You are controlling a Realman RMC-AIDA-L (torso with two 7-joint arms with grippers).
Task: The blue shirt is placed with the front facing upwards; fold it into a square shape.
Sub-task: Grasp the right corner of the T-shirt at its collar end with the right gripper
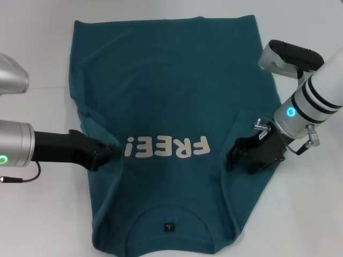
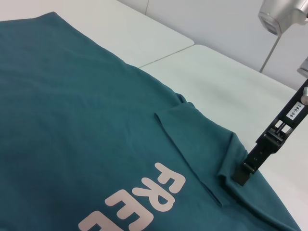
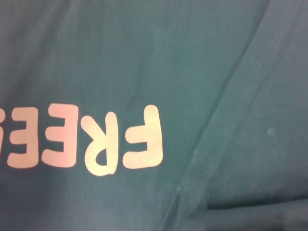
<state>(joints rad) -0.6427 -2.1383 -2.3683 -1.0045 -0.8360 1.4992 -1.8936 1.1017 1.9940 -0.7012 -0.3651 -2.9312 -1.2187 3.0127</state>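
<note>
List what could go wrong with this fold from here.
1. The left gripper sits at the "FREE!" print, the right gripper farther out on its folded-in sleeve; the shirt may end up lopsided.
2. Cloth bunches by both grippers; creases could get pressed in.

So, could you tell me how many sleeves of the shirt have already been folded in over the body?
2. On the blue shirt, the left sleeve lies folded inward beside the left gripper; the right sleeve lies folded inward by the right gripper.
</note>
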